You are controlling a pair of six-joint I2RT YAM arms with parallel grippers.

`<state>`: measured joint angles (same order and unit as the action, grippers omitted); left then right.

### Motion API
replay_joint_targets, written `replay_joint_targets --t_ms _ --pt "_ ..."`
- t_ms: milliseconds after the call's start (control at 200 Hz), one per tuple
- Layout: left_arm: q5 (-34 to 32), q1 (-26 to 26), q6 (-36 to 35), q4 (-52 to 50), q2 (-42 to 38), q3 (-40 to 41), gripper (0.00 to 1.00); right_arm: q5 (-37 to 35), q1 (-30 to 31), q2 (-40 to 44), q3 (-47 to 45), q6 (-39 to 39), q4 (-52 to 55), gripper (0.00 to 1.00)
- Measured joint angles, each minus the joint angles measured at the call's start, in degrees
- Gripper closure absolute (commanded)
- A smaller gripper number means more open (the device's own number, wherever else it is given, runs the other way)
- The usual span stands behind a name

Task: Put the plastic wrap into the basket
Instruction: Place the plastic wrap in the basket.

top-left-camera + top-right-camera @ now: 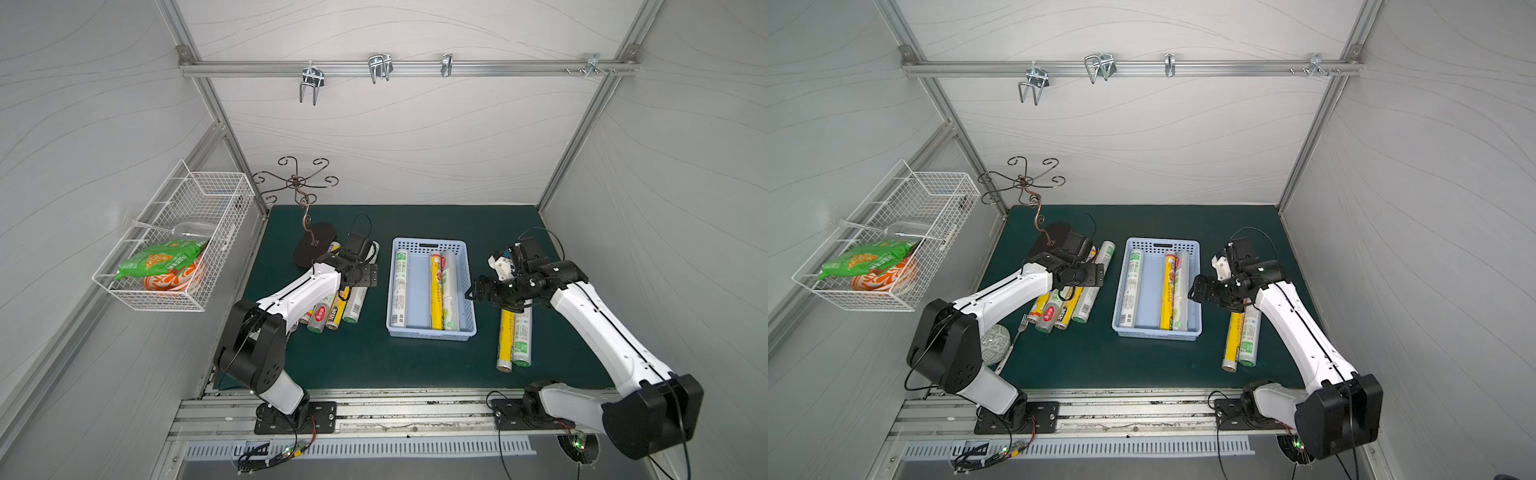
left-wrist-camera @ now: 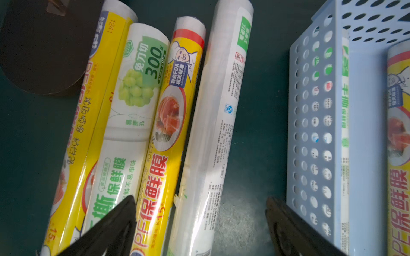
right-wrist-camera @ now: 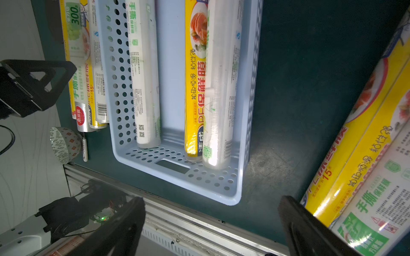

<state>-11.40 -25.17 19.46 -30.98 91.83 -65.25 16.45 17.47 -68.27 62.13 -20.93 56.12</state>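
Now the left hand (image 2: 199,199) and right hand (image 3: 211,199) are wide open, empty; the left could bump the basket (image 2: 297,133) when grabbing a roll (image 2: 213,133).

Dark green mat (image 1: 415,365) carries the blue basket (image 1: 432,333) at ctr, four wrap rolls (image 1: 332,313) w/ a black stand base (image 1: 313,249) on its left, two wrap rolls (image 1: 515,340) on its right, bowl (image 1: 994,338) & fork (image 1: 1017,330) front-left.

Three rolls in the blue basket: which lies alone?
The white roll with green print, against the basket wall nearer the left arm. The yellow roll and the other white roll lie touching by the opposite wall.
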Motion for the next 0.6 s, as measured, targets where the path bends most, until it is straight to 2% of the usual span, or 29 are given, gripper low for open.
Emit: replay_joint_targets --t_ms 595 --pt "1.2 0.2 -2.9 0.0 9.9 -4.4 0.12 -0.6 -3.5 3.8 -5.1 0.0 0.0 0.01"
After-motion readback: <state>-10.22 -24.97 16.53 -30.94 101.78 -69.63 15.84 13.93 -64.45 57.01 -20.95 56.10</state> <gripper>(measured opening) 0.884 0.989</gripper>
